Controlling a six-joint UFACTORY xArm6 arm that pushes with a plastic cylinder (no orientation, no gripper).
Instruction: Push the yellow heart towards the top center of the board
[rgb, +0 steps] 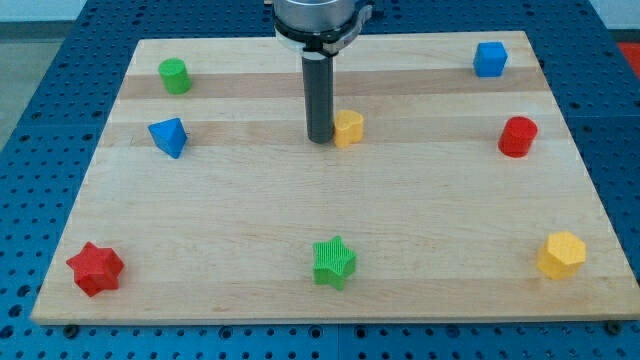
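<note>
The yellow heart (349, 127) lies on the wooden board (320, 210) a little above the middle, near the view's top centre. My tip (320, 139) stands right at the heart's left side, touching or almost touching it. The dark rod rises straight up from the tip to the arm's flange at the view's top edge.
A green cylinder (175, 76) and a blue triangular block (169, 136) sit at the left. A blue cube (490, 59) and a red cylinder (518, 136) sit at the right. A red star (95, 268), a green star (334, 262) and a yellow hexagon (561, 254) lie along the bottom.
</note>
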